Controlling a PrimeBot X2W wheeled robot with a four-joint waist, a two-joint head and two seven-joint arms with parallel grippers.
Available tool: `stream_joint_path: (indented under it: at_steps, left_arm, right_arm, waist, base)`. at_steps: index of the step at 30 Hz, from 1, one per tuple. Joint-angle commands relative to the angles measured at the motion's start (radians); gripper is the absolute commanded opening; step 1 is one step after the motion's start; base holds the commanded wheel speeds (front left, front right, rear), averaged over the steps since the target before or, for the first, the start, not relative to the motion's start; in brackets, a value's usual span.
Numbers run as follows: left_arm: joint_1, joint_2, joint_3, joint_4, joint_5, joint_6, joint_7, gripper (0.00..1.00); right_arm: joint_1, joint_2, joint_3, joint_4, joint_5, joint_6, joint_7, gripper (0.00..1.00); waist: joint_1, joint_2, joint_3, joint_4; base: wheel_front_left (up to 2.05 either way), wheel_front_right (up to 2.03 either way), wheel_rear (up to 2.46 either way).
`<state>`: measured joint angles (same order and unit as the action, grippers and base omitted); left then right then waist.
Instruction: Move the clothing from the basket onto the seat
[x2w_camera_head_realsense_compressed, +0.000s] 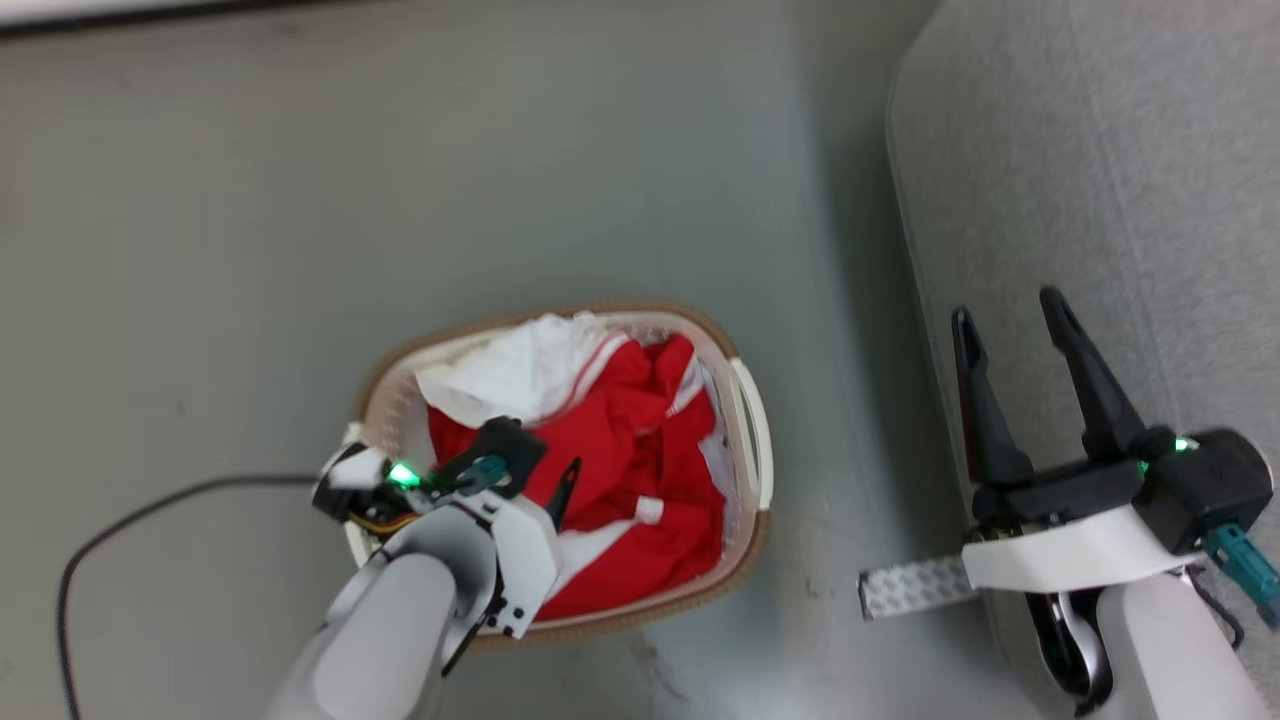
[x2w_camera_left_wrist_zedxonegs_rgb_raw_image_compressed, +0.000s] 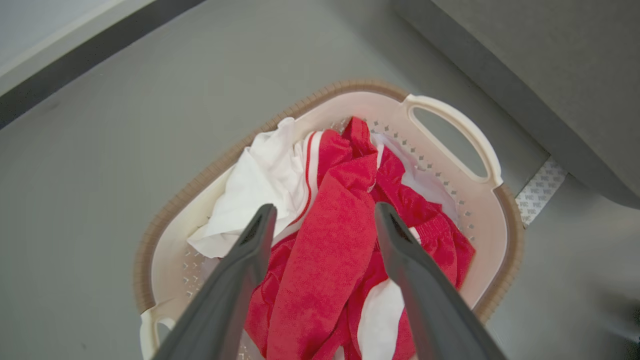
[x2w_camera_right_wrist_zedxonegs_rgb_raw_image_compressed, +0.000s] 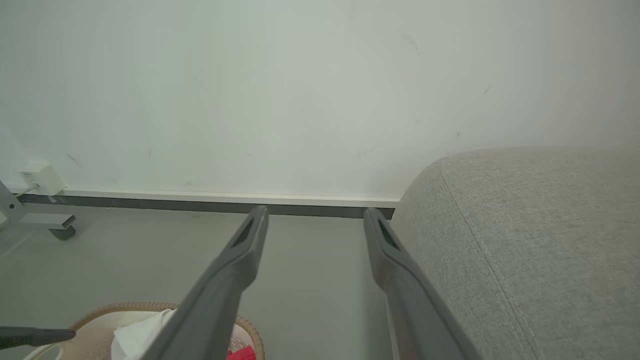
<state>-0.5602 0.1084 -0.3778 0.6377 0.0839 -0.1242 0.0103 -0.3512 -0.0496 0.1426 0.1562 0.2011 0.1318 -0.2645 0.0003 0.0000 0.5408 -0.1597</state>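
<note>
Left wrist view puts your left gripper nearest, its fingers spread and empty over the red-and-white clothing. The clothing lies heaped in the basket on the floor, and the pile's near end is cut off by the frame. Farther off, your right gripper hangs open and empty over the edge of the grey seat, whose far side runs out of view.

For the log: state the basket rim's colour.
Basket rim: brown, clearest in left wrist view.
</note>
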Motion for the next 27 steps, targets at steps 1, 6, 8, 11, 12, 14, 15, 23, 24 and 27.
stream_joint_path:
  at_steps: [1, 6, 8, 11, 12, 14, 15, 23, 24, 27]
  left_arm:
    - [-0.041, 0.016, -0.027, 0.039, 0.022, -0.004, 0.036, 1.00]
    - [-0.147, 0.038, -0.060, 0.136, 0.024, -0.005, 0.102, 1.00]
    - [-0.191, 0.052, -0.057, 0.169, 0.023, -0.005, 0.119, 1.00]
    - [-0.249, 0.066, -0.042, 0.215, 0.010, -0.004, 0.145, 1.00]
    - [-0.266, 0.072, -0.039, 0.229, 0.006, -0.005, 0.156, 1.00]
    - [-0.298, 0.087, -0.039, 0.254, 0.002, -0.005, 0.168, 1.00]
    - [-0.305, 0.090, -0.038, 0.270, -0.008, -0.005, 0.180, 1.00]
    - [-0.333, 0.052, -0.087, 0.335, -0.105, -0.007, 0.161, 0.27]
    - [-0.332, 0.046, -0.099, 0.340, -0.119, -0.007, 0.152, 0.00]
    - [-0.319, 0.025, -0.127, 0.352, -0.170, -0.007, 0.132, 0.00]
  right_arm:
    - [-0.035, -0.002, 0.010, -0.016, 0.011, -0.002, 0.000, 1.00]
    - [-0.081, -0.001, 0.035, -0.050, 0.023, -0.002, 0.000, 1.00]
    - [-0.091, -0.002, 0.044, -0.063, 0.028, -0.002, 0.000, 1.00]
    - [-0.107, -0.002, 0.057, -0.088, 0.036, -0.002, 0.000, 1.00]
    - [-0.109, -0.001, 0.063, -0.094, 0.037, -0.002, 0.000, 1.00]
    - [-0.116, -0.001, 0.072, -0.105, 0.044, -0.002, 0.000, 1.00]
    - [-0.120, -0.002, 0.076, -0.107, 0.046, -0.002, 0.000, 1.00]
    - [-0.127, -0.001, 0.092, -0.092, 0.041, -0.002, 0.000, 1.00]
    - [-0.127, -0.001, 0.095, -0.089, 0.042, -0.002, 0.000, 1.00]
    - [-0.123, -0.002, 0.092, -0.076, 0.037, -0.002, 0.000, 1.00]
  waist:
    - [-0.0003, 0.0000, 0.098, -0.034]
    - [-0.0003, 0.0000, 0.193, -0.061]
    - [-0.0003, 0.0000, 0.226, -0.070]
    - [-0.0003, 0.0000, 0.279, -0.082]
    - [-0.0003, 0.0000, 0.296, -0.087]
    - [-0.0003, 0.0000, 0.327, -0.097]
    - [-0.0003, 0.0000, 0.339, -0.101]
    - [-0.0003, 0.0000, 0.379, -0.095]
    - [-0.0003, 0.0000, 0.374, -0.093]
    - [-0.0003, 0.0000, 0.343, -0.081]
  base:
    - [0.00, 0.00, 0.00]
    - [0.00, 0.00, 0.00]
    - [0.00, 0.00, 0.00]
    - [0.00, 0.00, 0.00]
    - [0.00, 0.00, 0.00]
    - [0.00, 0.00, 0.00]
    - [0.00, 0.00, 0.00]
    - [0.00, 0.00, 0.00]
    - [0.00, 0.00, 0.00]
    - [0.00, 0.00, 0.00]
